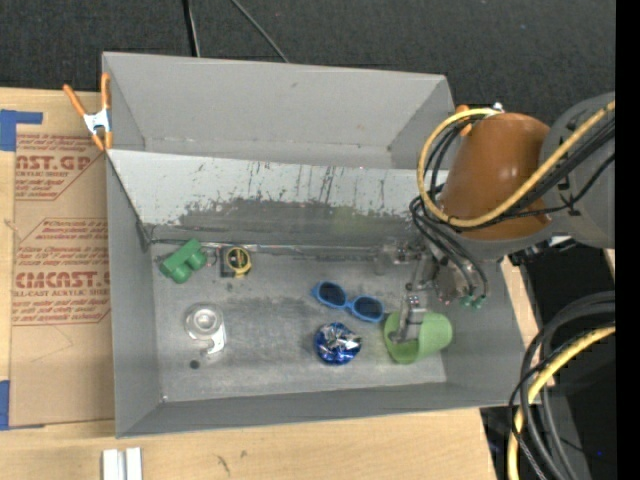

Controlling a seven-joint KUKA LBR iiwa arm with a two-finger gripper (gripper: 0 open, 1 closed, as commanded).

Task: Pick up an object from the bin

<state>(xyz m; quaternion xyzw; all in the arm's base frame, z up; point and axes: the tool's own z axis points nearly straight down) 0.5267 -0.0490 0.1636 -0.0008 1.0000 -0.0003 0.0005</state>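
Gripper (409,320) is low in the lower right of the bin (270,118), right at the green cup (432,335). The cup lies on its side against the right wall, mouth facing lower left. The tip of the gripper overlaps the cup's rim from above. I can't tell from here whether it is open or closed, or whether it has the cup. I'm not calling it a grasp.

The wrist with its orange cover (490,173) and yellow-black cables (440,158) sits over the bin's upper right corner and hides part of the wall there.

Nearest neighbours:
- Blue sunglasses (347,302), just left of the gripper and apart from the cup.
- Blue crumpled ball (338,344), below the sunglasses and near them, in the lower middle of the floor. It has white marks that are too small for me to read.

Well apart, on the left of the floor:
- Clear plastic piece (205,326), lower left.
- Green block (183,260), upper left, at the foot of the back wall.
- Small yellow-and-black ring (237,259), just right of the block.

I can read no label or brand on any item in the bin.
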